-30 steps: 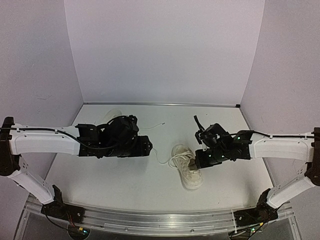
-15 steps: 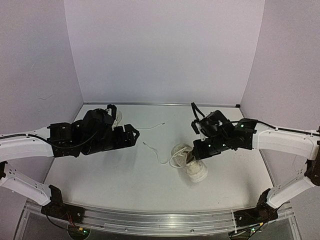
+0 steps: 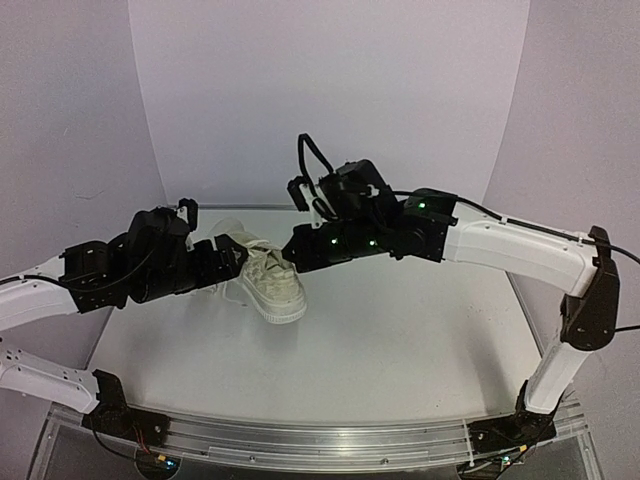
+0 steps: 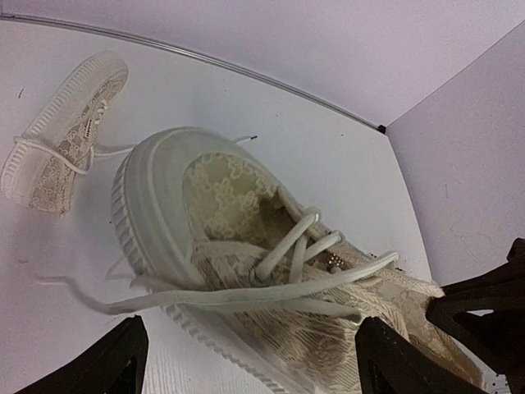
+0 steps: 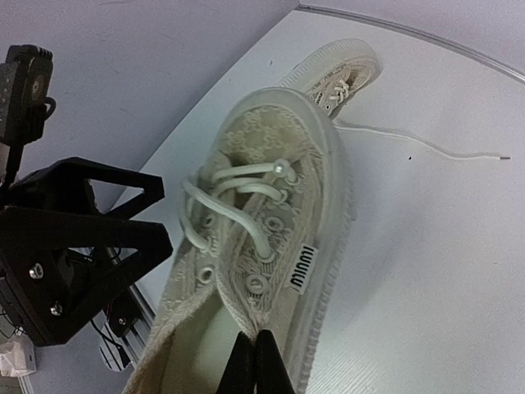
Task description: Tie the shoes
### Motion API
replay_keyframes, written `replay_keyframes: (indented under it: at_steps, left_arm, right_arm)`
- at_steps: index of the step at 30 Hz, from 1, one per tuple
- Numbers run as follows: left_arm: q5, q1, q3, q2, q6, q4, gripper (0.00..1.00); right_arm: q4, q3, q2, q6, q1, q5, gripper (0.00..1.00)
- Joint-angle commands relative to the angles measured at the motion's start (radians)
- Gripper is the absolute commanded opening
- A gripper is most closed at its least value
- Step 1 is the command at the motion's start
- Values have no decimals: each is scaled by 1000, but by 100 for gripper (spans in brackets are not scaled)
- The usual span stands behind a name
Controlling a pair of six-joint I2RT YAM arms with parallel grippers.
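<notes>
One cream-white shoe point(image 3: 272, 287) hangs tilted between the arms, left of the table's middle. My right gripper point(image 5: 256, 343) is shut on the edge of its upper, just behind the last eyelets; in the top view this right gripper point(image 3: 297, 250) sits at the shoe's back end. The shoe point(image 5: 271, 205) has loose laces point(image 4: 271, 283) crossing its tongue. My left gripper point(image 4: 250, 365) is open, its black fingers point(image 4: 102, 365) wide on either side of the shoe point(image 4: 213, 197), not touching it. The second shoe point(image 4: 61, 131) lies on the table at the back left.
A thin loose lace end point(image 5: 426, 148) trails over the white table point(image 3: 420, 330) beyond the held shoe. The lilac back wall point(image 3: 330, 100) and side walls close the space. The left arm point(image 3: 110, 270) stands close to the second shoe point(image 3: 226, 231).
The right arm has carried the shoe from the front middle to the back left, toward the left gripper. The left gripper has opened wider and swung back and left to face the shoe.
</notes>
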Motion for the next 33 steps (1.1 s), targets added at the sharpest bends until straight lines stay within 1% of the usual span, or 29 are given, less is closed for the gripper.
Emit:
replay_keyframes:
  at_steps: [1, 4, 8, 11, 13, 20, 24, 27, 30, 31, 33]
  left_arm:
    - [-42, 5, 2, -46, 8, -34, 90]
    - [-41, 5, -5, -40, 9, -29, 90]
    - [-17, 5, -5, -6, 25, -10, 91]
    - [2, 5, -3, 22, 38, 8, 91]
    - [11, 5, 1, 37, 47, 19, 91]
    - [56, 6, 11, 80, 78, 46, 91]
    - [110, 6, 23, 123, 136, 45, 91]
    - [170, 7, 50, 182, 191, 9, 92]
    - [222, 5, 88, 250, 222, -47, 94]
    - [233, 5, 96, 271, 227, -65, 95]
    - [252, 6, 106, 309, 233, -95, 96]
  right_arm:
    - [86, -41, -56, 5, -12, 158, 0]
    - [146, -221, -95, 42, -23, 198, 0]
    - [278, -488, -160, 128, -32, 195, 0]
    - [352, -634, -186, 191, -31, 182, 0]
    - [382, -699, -207, 220, -32, 182, 0]
    - [397, -813, -326, 271, -32, 212, 0]
    - [452, -886, -348, 298, -28, 122, 0]
    - [528, -947, -361, 329, -13, 59, 0]
    - [544, -981, -366, 359, -7, 21, 0]
    - [547, -991, -371, 368, -5, 9, 2]
    - [551, -1010, -391, 382, -4, -14, 8]
